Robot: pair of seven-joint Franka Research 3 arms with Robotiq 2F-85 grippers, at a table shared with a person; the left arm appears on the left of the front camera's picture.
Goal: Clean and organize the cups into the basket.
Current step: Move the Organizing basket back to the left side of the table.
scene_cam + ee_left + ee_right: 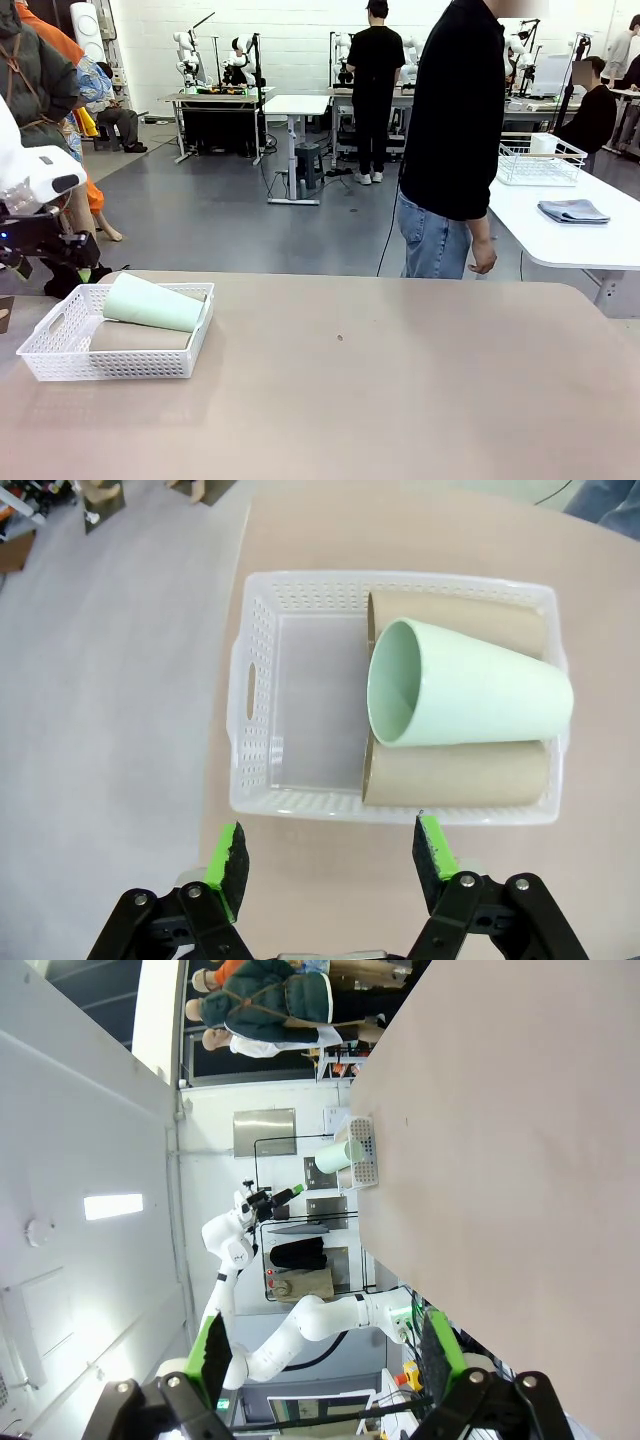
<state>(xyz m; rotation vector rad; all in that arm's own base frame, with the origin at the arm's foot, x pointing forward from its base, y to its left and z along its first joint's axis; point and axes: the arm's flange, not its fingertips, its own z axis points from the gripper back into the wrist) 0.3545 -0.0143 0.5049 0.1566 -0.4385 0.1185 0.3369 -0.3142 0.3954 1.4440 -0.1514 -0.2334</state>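
Your left gripper (328, 855) hangs with its green-padded jaws spread and empty, well above and to one side of the shallow white lattice-mesh plastic basket (255, 680). Inside lie two kraft brown paper cups (470, 775) side by side, the pale mint green paper cup (465, 695) resting across them — all on their sides. Your right gripper (322, 1352) is spread wide too, holding nothing, off the beige table (400, 380).

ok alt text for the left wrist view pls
Three cups lie in a white basket on a tan table: a mint cup resting on two brown cups. The open, empty left gripper hovers near the basket's rim.
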